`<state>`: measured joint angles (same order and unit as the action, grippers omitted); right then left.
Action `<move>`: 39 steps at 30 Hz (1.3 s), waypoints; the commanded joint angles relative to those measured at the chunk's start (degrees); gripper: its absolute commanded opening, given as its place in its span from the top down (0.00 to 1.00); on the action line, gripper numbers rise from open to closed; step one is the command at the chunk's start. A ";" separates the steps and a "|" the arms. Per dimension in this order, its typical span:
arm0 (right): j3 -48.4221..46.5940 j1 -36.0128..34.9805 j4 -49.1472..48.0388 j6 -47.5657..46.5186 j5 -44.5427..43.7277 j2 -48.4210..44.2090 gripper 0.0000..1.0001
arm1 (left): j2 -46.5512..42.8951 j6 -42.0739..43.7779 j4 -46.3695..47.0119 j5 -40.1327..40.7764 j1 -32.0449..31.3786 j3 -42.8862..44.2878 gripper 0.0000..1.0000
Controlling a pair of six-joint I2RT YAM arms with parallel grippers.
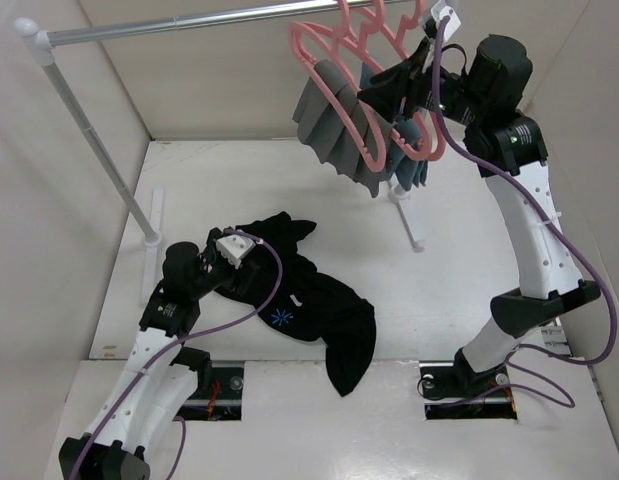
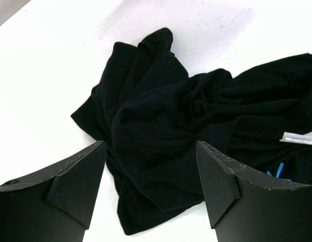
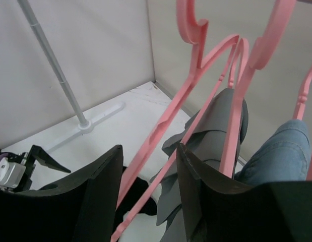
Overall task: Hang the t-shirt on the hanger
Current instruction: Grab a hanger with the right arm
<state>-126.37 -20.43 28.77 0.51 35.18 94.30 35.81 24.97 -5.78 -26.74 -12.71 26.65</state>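
Note:
The black t-shirt [image 1: 319, 310] lies crumpled on the white table, its light-blue star mark [image 1: 281, 318] facing up. My left gripper [image 1: 251, 272] is open just above the shirt's left part. In the left wrist view the shirt [image 2: 166, 111] fills the gap between my spread fingers [image 2: 149, 151]. The pink hanger [image 1: 301, 42] hangs from the rail at the back. My right gripper [image 1: 377, 92] is raised to it. In the right wrist view the hanger's thin pink arms [image 3: 163, 121] run between the open jaws [image 3: 148, 151], which are not closed on them.
The metal rail [image 1: 189, 25] spans the back on a slanted post [image 1: 99, 140]. Other pink hangers hold grey pleated cloth [image 1: 329, 120] and blue cloth [image 1: 414, 170] beside my right gripper. White walls enclose the table on three sides.

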 commanded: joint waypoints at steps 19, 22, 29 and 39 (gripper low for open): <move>-8.11 -10.51 11.13 -7.10 -29.81 5.88 0.52 | -0.39 -0.01 2.09 -1.12 -0.21 -0.90 0.31; -9.33 -10.51 11.74 -7.63 -30.34 8.00 0.52 | -0.39 0.52 2.09 -1.12 -0.21 -0.90 0.31; -9.34 -11.56 11.04 -8.78 -31.58 8.79 0.92 | -0.39 0.52 2.09 -1.12 -0.21 -0.90 0.31; -4.60 -16.13 4.81 -11.67 -35.87 0.19 1.00 | -0.39 0.52 2.62 -1.12 -0.21 -0.90 0.31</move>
<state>-131.33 -33.82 39.99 -9.26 1.93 100.38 35.81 25.28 -5.74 -26.76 -12.71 26.59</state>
